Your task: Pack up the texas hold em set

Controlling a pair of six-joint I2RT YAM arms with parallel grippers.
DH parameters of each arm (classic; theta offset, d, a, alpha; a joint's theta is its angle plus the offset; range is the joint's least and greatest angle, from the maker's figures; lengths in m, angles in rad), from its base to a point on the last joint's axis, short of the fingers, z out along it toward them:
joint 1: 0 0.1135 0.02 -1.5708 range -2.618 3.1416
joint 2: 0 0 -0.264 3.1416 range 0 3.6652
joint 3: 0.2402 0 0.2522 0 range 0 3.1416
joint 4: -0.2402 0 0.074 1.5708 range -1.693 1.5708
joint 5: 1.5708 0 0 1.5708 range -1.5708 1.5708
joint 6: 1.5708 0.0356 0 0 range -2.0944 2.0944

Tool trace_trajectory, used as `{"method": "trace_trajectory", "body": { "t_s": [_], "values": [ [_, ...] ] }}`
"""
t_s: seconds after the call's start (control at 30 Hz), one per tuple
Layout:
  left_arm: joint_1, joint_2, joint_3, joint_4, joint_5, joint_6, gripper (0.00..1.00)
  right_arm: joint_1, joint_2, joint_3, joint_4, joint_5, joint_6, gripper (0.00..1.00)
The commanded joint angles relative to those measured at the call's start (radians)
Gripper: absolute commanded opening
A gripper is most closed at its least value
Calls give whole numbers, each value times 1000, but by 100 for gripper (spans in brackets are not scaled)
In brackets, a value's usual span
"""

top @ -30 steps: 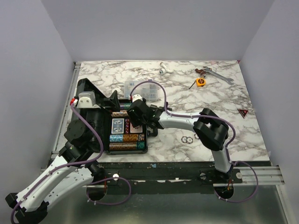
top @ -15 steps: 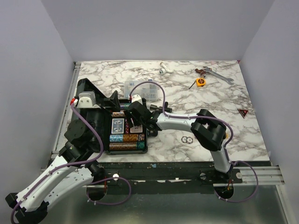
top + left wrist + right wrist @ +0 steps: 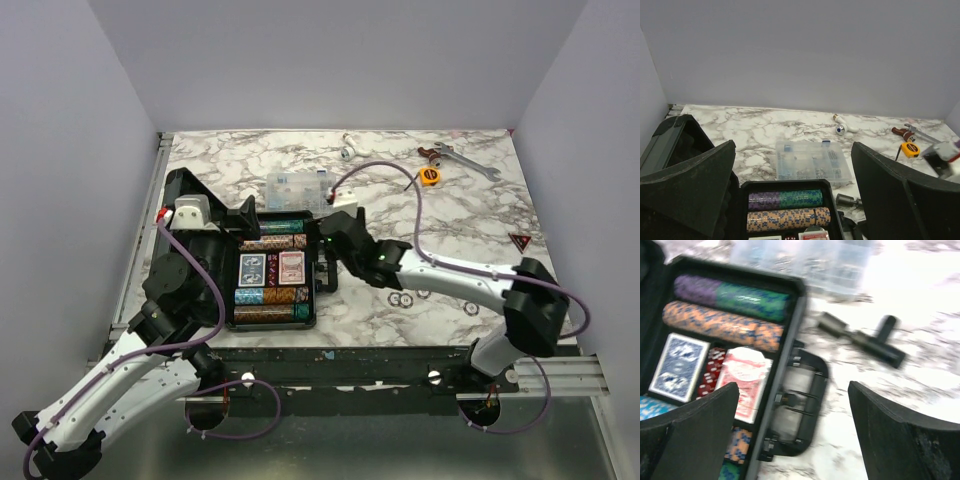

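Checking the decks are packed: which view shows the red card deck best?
Top external: the red card deck lies whole in the case. Right wrist shows it bigger but blurred, one corner hidden. Left wrist catches only its edge.

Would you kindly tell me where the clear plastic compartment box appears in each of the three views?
Top external: the clear box, just left of centre, above the middle.
Left wrist: centre of the picture.
Right wrist: blurred, along the top edge.
Shared landmark: the open black case, directly on its near side.
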State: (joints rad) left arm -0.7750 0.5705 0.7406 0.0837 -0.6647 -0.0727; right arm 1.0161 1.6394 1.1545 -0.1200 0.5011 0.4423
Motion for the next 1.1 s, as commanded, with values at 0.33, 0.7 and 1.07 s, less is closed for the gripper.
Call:
{"method": "trace_trajectory", "body": {
  "t_s": [0.33,0.7,1.07],
  "values": [
    [-7,23,29,-16,43,-31,98,-479,-150,-244,-486,-105,379,100],
    [-8,38,28,-13,35,-21,98,-559,-83,-252,-536,-174,330,100],
    [-7,41,26,-9,36,-21,99,-622,-60,-298,-457,-284,291,90]
  ]
}}
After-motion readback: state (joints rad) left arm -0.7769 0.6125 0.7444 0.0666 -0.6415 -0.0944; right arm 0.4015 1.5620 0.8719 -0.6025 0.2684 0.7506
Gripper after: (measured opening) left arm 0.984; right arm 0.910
